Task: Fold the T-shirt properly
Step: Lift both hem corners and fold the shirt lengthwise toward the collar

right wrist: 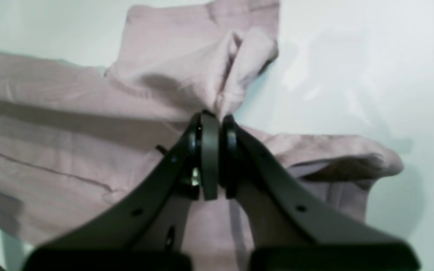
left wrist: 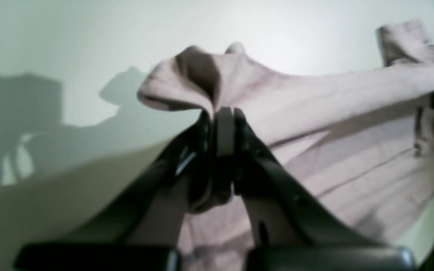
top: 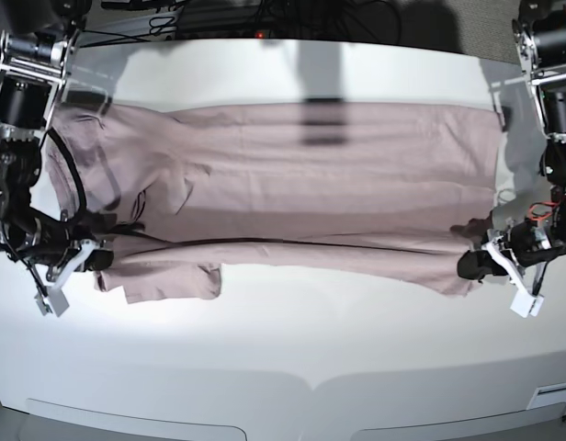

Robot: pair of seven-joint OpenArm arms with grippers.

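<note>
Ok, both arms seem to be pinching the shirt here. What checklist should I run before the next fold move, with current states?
1. Left gripper shut on the T-shirt: ok.
2. Right gripper shut on the T-shirt: ok.
3. Both grips at opposite ends of the near edge: ok.
4. Cloth between the grippers taut, no sag: cannot tell.
5. Sleeve lying flat on the table: ok.
6. Far half free of big wrinkles: not ok, creased near the sleeve end.
</note>
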